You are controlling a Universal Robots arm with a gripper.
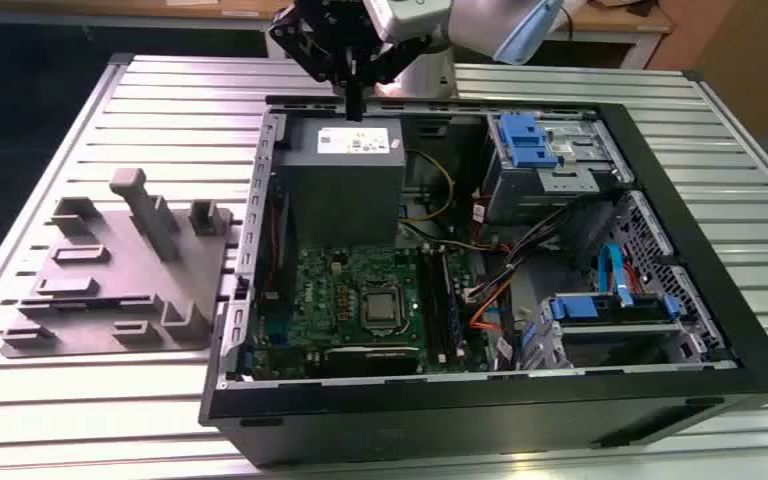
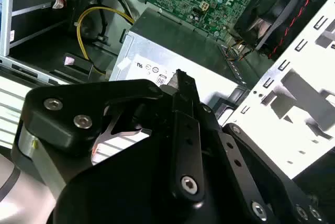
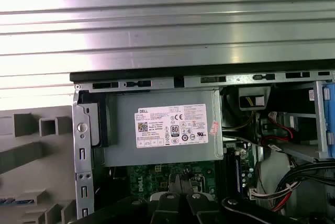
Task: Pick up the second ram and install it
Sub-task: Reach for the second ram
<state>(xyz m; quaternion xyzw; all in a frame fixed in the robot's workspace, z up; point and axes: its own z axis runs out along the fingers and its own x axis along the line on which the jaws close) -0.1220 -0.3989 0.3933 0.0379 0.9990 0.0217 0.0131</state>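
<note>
Aluminium table: one, made of ribbed silver slats; it carries one open black computer case and one grey fixture plate.
Gripper: one, black, hanging over the far end of the case, above the power supply. Its two fingers are pressed together with nothing between them.
Second ram: not between the fingertips. The closed fingers hang straight down, pointing at the top of the power supply. Whether they touch the box cannot be told.
Power supply: one grey metal box at the far end of the case, with one white label on top.
Motherboard: one, green, lying flat in the case on the near side of the power supply, with one processor socket at its middle.
Memory slots: long, narrow and dark, just to the exterior view's right of the socket; their number cannot be told.
Drive caddies: two, both blue. One sits at the far corner on the exterior view's right; the second caddy sits nearer, on the same side.
Fixture plate: raised grey blocks stand on it. It lies just beside the case, on the exterior view's left.
Case fan: one, black, beside the motherboard in the second wrist view.
Yellow wires: one bundle, looping beside the power supply.
</note>
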